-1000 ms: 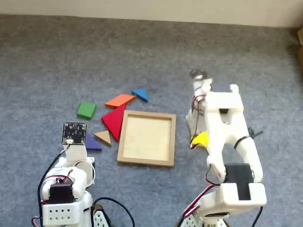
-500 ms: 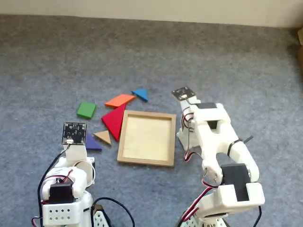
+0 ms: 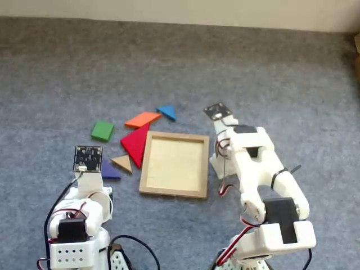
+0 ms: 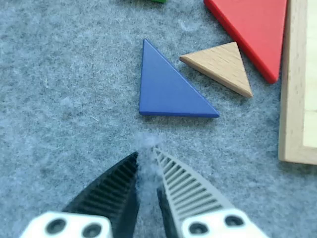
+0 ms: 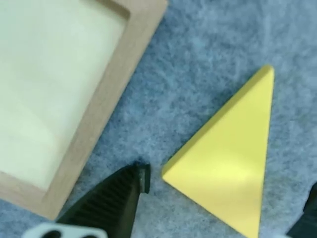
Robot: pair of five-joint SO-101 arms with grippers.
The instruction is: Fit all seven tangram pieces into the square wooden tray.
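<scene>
yellow triangle (image 5: pixel 230 158) between wide-open right pincer (image 5: pixel 227 191) tips

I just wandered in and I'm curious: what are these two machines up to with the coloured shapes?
Two robot arms are working on a tangram puzzle. The wooden tray is empty. The right gripper is open around the yellow triangle, which lies on the carpet beside the tray, and it has not closed on it yet. The left gripper hangs by the dark blue triangle; the red triangle and tan triangle lie loose next to it.
</scene>
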